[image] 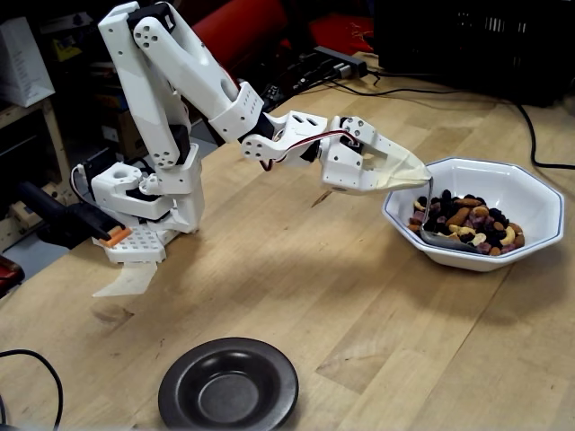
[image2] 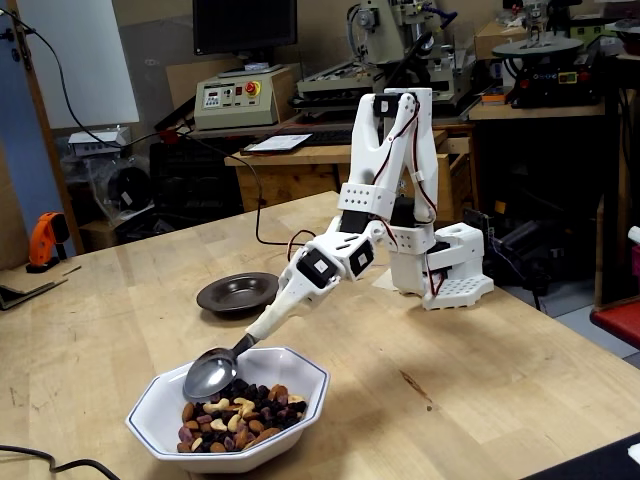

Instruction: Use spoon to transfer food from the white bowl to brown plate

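Observation:
The white bowl (image: 540, 193) (image2: 308, 402) stands on the wooden table and holds the food (image: 469, 224) (image2: 236, 415), a mix of nuts and dark bits. The spoon (image: 434, 237) (image2: 207, 376) dips into the side of the bowl nearest the arm, its oval bowl at the edge of the food pile. My gripper (image: 417, 171) (image2: 263, 323) forms a cream-coloured point shut on the spoon's handle just above the bowl's rim. The brown plate (image: 228, 386) (image2: 236, 295) lies empty on the table, well apart from the bowl.
The arm's white base (image: 144, 193) (image2: 445, 270) is clamped at the table edge, with a loose cream part (image: 126, 279) in front of it. Black cables (image: 526, 117) run behind the bowl and at a near corner (image: 36, 368). Benches with machines (image2: 400, 70) stand beyond the table.

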